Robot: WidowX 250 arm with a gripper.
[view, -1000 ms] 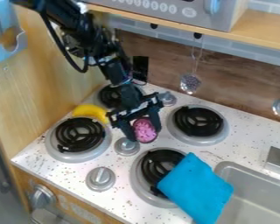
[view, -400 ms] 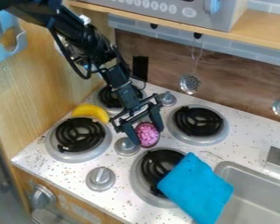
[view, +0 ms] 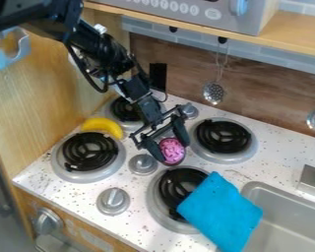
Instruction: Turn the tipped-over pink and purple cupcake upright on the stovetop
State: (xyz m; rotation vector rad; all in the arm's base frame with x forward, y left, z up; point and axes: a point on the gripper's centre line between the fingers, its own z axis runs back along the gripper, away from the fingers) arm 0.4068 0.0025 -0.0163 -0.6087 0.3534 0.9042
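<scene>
Slightly rightward since earlier, the gripper (view: pixel 171 148) has carried the pink round object (view: pixel 173 150) near mid-frame, jaws clamped on opposite sides, likely so it cannot slip out.

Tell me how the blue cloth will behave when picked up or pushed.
The blue cloth looks soft, so it would probably sag when lifted. Pushed, it might snag on the burner coils under its edge. Lying flat, it seems unlikely to roll.
</scene>
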